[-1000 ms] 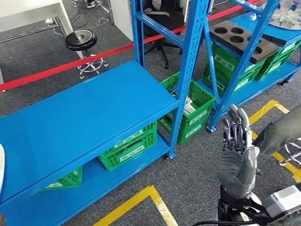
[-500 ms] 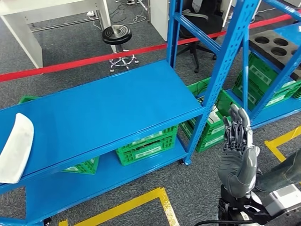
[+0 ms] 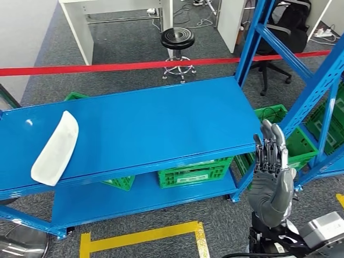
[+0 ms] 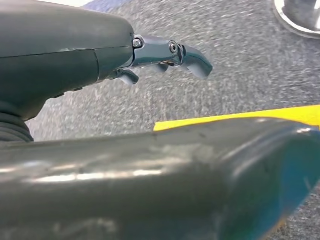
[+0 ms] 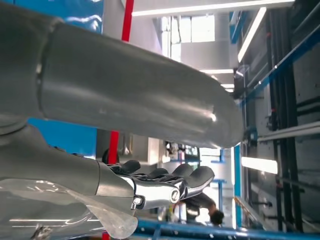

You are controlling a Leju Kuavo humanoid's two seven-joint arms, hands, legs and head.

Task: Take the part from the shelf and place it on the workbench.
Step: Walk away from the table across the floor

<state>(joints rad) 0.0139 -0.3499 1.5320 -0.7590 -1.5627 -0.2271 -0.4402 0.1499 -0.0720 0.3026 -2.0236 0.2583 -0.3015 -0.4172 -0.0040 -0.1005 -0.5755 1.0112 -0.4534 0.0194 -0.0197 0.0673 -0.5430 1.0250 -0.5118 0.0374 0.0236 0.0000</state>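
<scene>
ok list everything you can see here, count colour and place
part: one, white, on the shelf top near its left end
shelf: one, blue, across the middle
crates: several, green, on the lower shelf level and to the right
stool: one, black, behind the shelf
tape: one red strip, stretched above the floor behind the shelf
floor lines: yellow, in front of the shelf
chair: one, black, far right
right robot hand: grey, raised, fingers apart, holding nothing
left robot hand: dark, over grey carpet, holding nothing
</scene>
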